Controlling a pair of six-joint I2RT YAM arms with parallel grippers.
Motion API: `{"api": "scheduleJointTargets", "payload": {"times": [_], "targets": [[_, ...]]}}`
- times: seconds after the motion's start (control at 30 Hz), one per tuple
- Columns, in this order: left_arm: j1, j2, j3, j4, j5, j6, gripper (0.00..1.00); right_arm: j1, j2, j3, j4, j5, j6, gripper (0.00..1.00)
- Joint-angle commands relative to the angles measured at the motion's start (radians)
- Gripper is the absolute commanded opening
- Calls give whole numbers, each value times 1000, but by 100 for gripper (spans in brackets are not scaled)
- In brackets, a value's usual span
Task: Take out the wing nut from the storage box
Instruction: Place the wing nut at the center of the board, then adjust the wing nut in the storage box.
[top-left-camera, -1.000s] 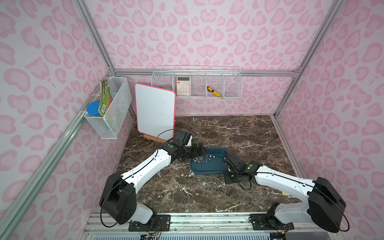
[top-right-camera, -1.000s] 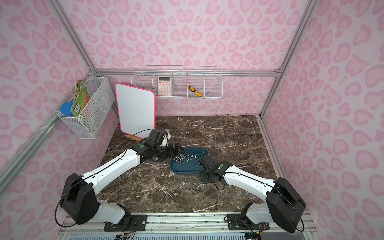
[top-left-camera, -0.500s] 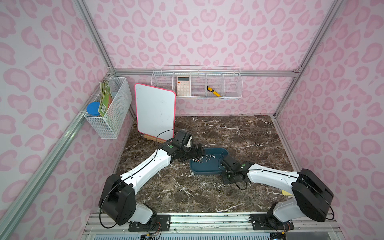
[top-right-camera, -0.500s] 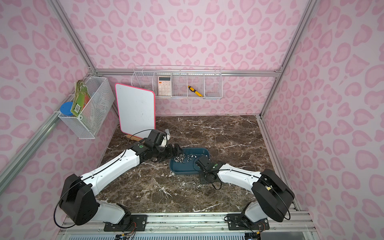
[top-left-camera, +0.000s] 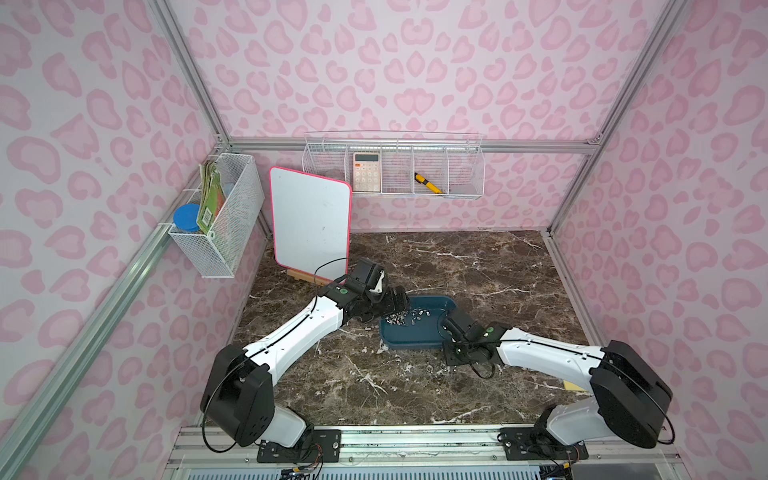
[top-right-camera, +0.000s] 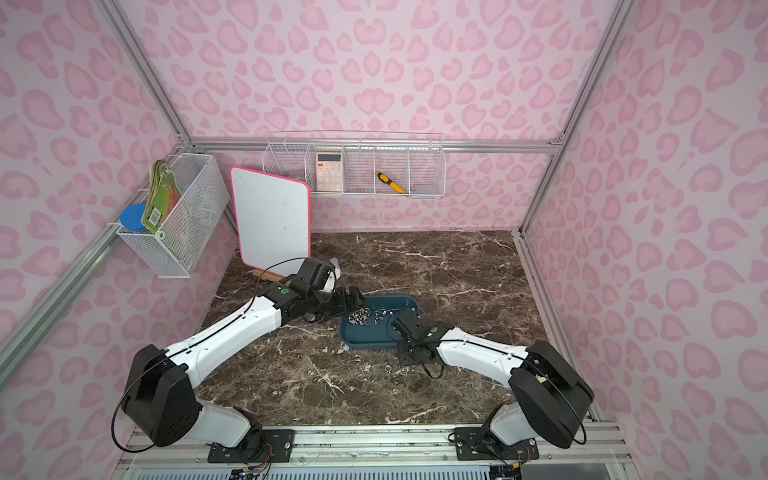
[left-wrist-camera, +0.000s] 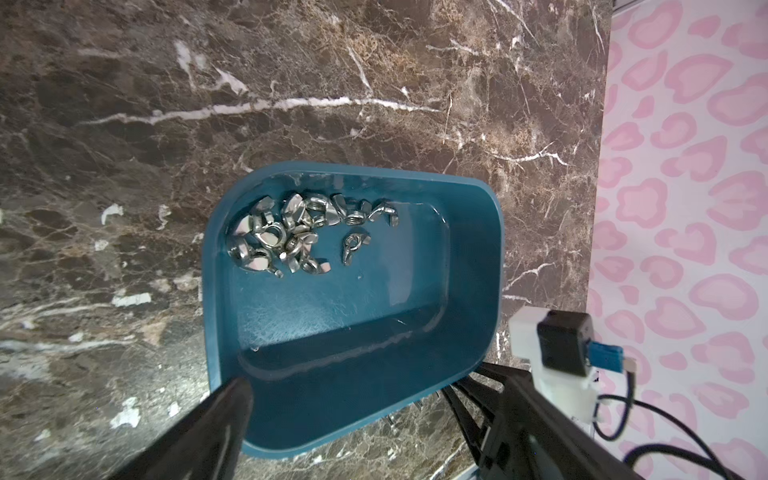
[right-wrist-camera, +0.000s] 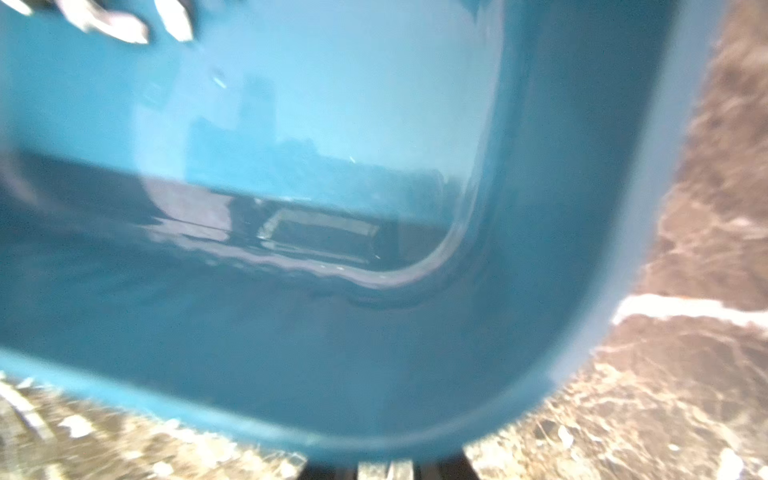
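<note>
Marble table (top-left-camera: 478, 266): dark brown with white veins; the storage box sits on it.
Whiteboard (top-left-camera: 309, 224): white with a pink-red rim, propped upright at the back left of the table.
Long wire basket (top-left-camera: 465, 178): white, hung on the back wall and divided. A calculator (top-left-camera: 367, 171) stands in one compartment, and a yellow-and-black tool (top-left-camera: 428, 183) lies in another further right.
Side wire basket (top-left-camera: 235, 216): white mesh on the left wall, holding green packets (top-left-camera: 210, 195) and a blue-lidded round thing (top-left-camera: 185, 217).
Storage box (top-left-camera: 415, 336) (left-wrist-camera: 332, 311): shallow dark teal-blue plastic with rounded corners, a flat rim and a glossy, scuffed floor. It is near the middle of the table, between the two grippers, and most of its floor is bare.
Left gripper (top-left-camera: 392, 305): over the box's left end, jaws spread wide with nothing between them.
Right gripper (top-left-camera: 451, 358): low by the box's front right corner. It is slightly open and opening; the top views are too small and its wrist view too blurred, so I cannot tell whether it holds anything.
Wing nuts (left-wrist-camera: 282, 237) (top-left-camera: 401, 318): silvery metal, heaped in the box's back left corner.
Lone wing nut (left-wrist-camera: 350, 248): just beside the heap, apart from it.
Small metal piece (top-left-camera: 431, 368): on the table outside the box, near the right gripper, too small to identify.
</note>
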Motion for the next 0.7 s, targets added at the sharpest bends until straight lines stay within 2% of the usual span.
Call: {"api": "scheduleJointTargets", "payload": {"times": [0.0,0.1,0.2,0.27,0.5,0.57,0.6,0.67], "targets": [[2,18,15,-23,16,42,99,1,-47,24,-31,15,-14,33],[2,39,33,-46,-3,65,96,-3,-99,52,-22,37,-34,50],[1,57,58,-74,-14,77,93,-10,-119,77,3,53,-58,57],[1,76,76,-90,-17,67,90,-20,-114,99,7,58,-66,68],[-2,159,132,-137,22,-23,75,-70,-90,121,64,13,-98,75],[-2,172,139,-140,21,-34,74,-79,-85,119,89,3,-107,79],[-3,180,146,-148,17,-40,74,-83,-79,121,103,-5,-117,90],[-1,192,159,-160,13,-41,74,-86,-59,131,127,-19,-133,92]]}}
